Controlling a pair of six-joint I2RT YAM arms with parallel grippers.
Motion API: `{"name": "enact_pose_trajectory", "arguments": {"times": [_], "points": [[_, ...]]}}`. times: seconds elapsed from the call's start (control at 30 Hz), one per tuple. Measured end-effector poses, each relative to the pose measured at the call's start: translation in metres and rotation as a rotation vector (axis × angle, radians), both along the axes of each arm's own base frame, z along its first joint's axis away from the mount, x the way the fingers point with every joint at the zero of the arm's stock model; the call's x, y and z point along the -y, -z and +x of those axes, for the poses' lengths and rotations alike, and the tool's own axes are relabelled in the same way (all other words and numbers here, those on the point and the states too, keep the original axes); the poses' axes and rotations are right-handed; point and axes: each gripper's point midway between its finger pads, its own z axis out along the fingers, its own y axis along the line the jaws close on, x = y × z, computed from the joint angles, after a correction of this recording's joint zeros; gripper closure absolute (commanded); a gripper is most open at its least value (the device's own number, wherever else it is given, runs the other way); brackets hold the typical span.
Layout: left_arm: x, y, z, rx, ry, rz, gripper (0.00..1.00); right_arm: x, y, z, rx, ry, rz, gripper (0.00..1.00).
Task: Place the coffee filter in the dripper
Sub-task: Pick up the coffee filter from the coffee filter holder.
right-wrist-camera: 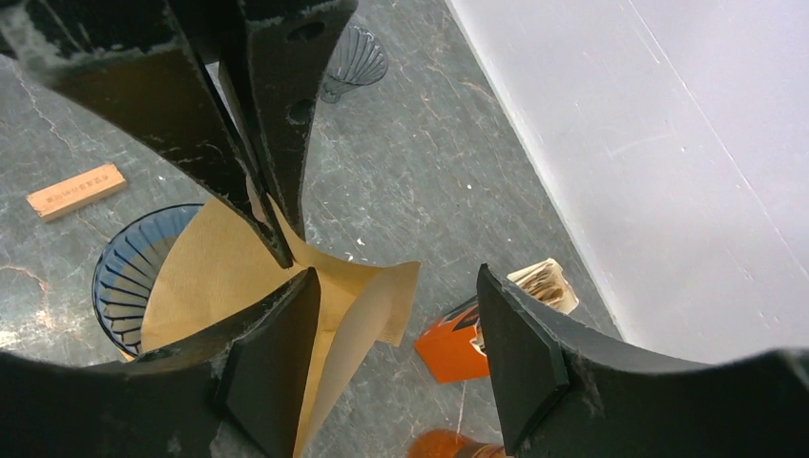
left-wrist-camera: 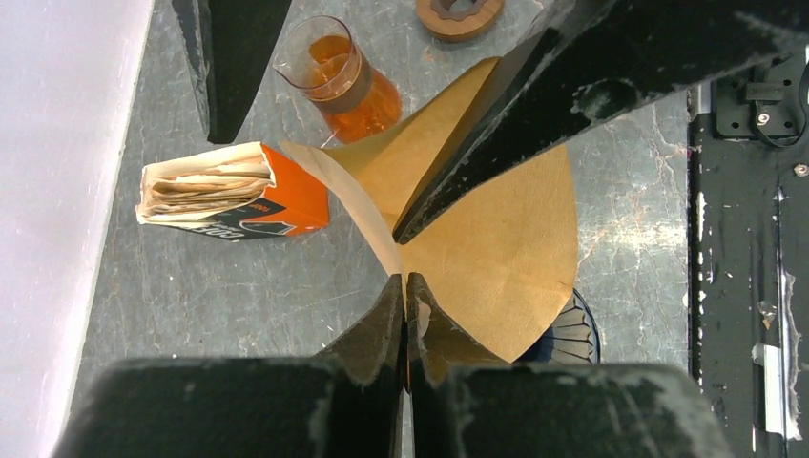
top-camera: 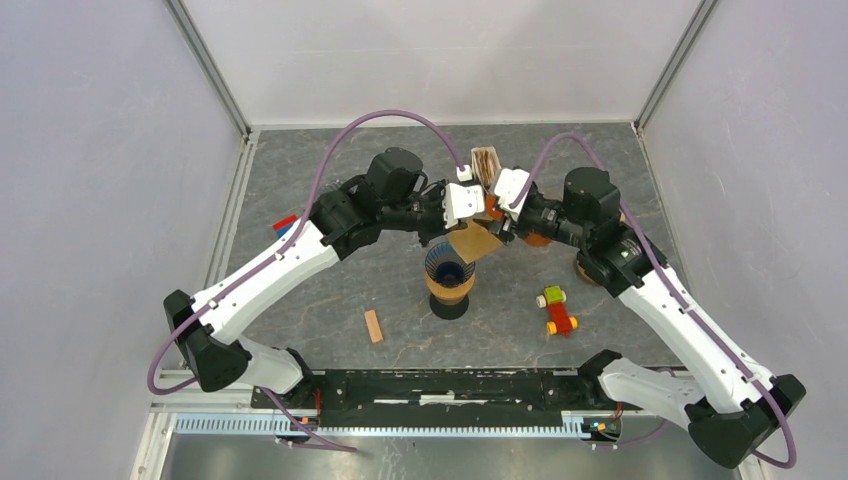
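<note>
- The grey marbled table fills the middle of the top view. Its near edge is hidden behind the black rail where the arm bases sit.
- The left arm and right arm both reach in and meet over the far middle, so they cover a fair bit of what's under them.
- The dripper, blue ribbed glass on a tan base, stands mid-table, just near of the grippers. In both wrist views the paper hides most of it.
- The coffee filter, a brown paper cone, is up in the air just above the far side of the dripper, not seated in it.
- The left gripper has its fingers pinched tight on the filter's edge.
- The right gripper has its jaws spread wide. One finger lies along the filter with its tip at the fold, and the other is well clear of it. I can't tell if that tip is inside the paper or just on it.
- An orange filter box, open with a stack of papers showing, lies just far of the grippers.
- A glass carafe of orange liquid is mostly buried under the right arm from above.
- Small stuff: a wooden block near-left of the dripper, and colourful toy pieces to its near-right.
- There's also a red-blue bit poking out behind the left arm. No idea what it is.
</note>
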Motion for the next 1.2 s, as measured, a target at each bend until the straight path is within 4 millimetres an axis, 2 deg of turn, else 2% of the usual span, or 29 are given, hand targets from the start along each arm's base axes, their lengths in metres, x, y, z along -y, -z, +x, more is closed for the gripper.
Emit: {"name": "enact_pose_trajectory", "arguments": {"times": [0.5, 0.83, 0.93, 1.0, 1.1, 1.2], "points": [[0.0018, -0.0002, -0.0024, 0.006, 0.011, 0.001, 0.91, 0.0003, 0.0013, -0.0081, 0.024, -0.043, -0.024, 0.47], [0.0026, -0.0002, -0.0034, 0.007, 0.014, 0.002, 0.91, 0.0013, 0.0036, -0.0083, 0.035, -0.05, -0.044, 0.63], [0.003, -0.0002, -0.0039, 0.008, 0.016, 0.002, 0.9, 0.0015, 0.0038, -0.0081, 0.039, -0.051, -0.047, 0.73], [0.0029, -0.0001, -0.0039, 0.008, 0.016, 0.002, 0.88, 0.0017, 0.0038, -0.0077, 0.04, -0.049, -0.048, 0.77], [0.0029, -0.0006, -0.0029, 0.011, 0.012, 0.001, 0.79, 0.0021, 0.0038, -0.0072, 0.037, -0.044, -0.047, 0.83], [0.0023, -0.0022, 0.0016, 0.026, -0.008, 0.0, 0.74, 0.0031, 0.0036, -0.0059, 0.03, -0.029, -0.041, 0.89]]}}
